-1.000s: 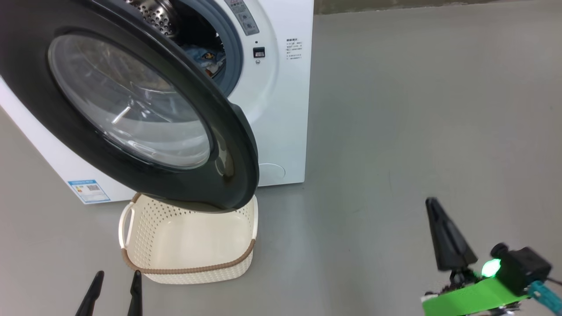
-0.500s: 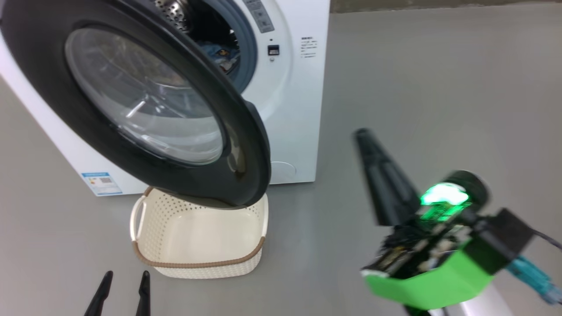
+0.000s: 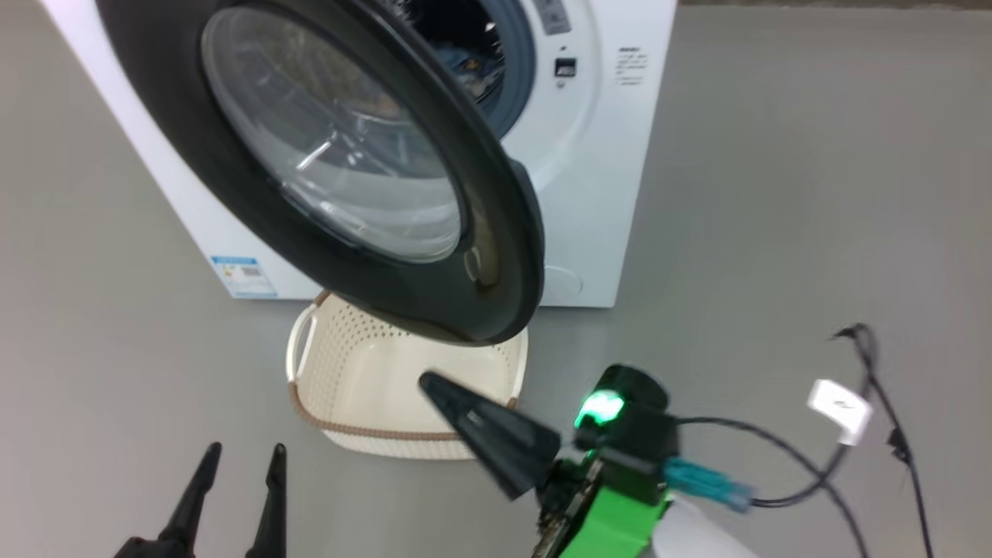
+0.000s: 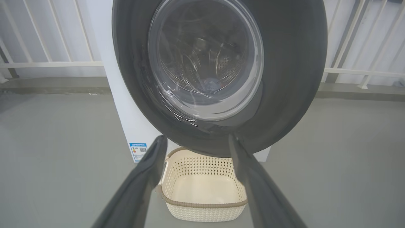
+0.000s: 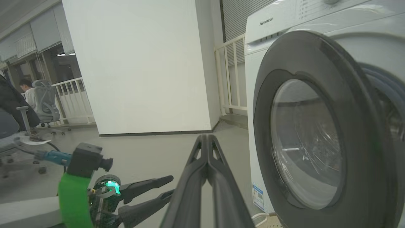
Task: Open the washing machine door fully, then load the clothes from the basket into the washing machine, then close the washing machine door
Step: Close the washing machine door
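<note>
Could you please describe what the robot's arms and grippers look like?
The left gripper and right gripper each have two long, tapering dark fingers. The right wrist carries a bright green bracket, a black camera module with a glowing green light, and a teal connector feeding a black cable with a white tag.

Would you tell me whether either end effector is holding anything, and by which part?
Nothing is held: the left end effector is open and empty; the right end effector is shut on nothing.
</note>
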Controlling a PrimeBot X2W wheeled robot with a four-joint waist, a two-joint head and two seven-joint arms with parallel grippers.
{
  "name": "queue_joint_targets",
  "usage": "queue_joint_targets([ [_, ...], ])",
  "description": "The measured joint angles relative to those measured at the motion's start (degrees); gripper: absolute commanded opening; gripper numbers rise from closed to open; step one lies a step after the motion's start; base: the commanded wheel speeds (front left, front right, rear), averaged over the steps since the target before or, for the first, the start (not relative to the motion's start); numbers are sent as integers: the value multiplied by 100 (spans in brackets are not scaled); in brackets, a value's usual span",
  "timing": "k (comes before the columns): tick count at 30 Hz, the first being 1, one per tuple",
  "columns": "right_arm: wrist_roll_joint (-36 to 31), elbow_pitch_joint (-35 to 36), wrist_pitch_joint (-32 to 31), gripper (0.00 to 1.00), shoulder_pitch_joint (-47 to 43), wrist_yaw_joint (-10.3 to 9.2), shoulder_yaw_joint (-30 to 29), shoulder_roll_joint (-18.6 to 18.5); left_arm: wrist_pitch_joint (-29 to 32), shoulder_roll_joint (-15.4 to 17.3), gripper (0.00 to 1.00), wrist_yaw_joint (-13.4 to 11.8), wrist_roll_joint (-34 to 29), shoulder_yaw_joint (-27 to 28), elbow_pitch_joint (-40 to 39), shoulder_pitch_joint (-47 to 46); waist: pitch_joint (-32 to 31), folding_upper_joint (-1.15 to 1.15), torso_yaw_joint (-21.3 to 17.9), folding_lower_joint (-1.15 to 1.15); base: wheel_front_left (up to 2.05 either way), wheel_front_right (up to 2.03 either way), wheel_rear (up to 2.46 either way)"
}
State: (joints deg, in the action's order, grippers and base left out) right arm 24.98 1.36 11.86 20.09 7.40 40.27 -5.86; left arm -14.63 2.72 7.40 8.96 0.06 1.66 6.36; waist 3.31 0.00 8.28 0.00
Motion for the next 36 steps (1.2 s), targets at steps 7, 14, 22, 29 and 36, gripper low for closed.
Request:
queue_joint_targets([
  [7,41,-1022,70,0,318,0,223,-86,0,-4,100,0,89,-170,-4,-315,374,0,250,0,0,0,0],
  [14,-10,-1672,190,0,792,0,-99,-179,0,-22,100,-1,346,-301,-20,-741,870,0,446,0,0,0,0],
  [22,-187,-2125,240,0,1469,0,-467,-246,0,-52,100,-11,523,-450,-88,-1121,1388,0,566,0,0,0,0],
  [29,-363,-2461,246,0,2009,3,-1077,-275,0,-63,100,-57,683,-624,-102,-1429,1899,0,663,0,0,0,0],
  [36,-541,-2450,247,0,2454,3,-1742,-277,-1,-66,100,-57,732,-712,-102,-1645,2249,0,705,0,0,0,0],
])
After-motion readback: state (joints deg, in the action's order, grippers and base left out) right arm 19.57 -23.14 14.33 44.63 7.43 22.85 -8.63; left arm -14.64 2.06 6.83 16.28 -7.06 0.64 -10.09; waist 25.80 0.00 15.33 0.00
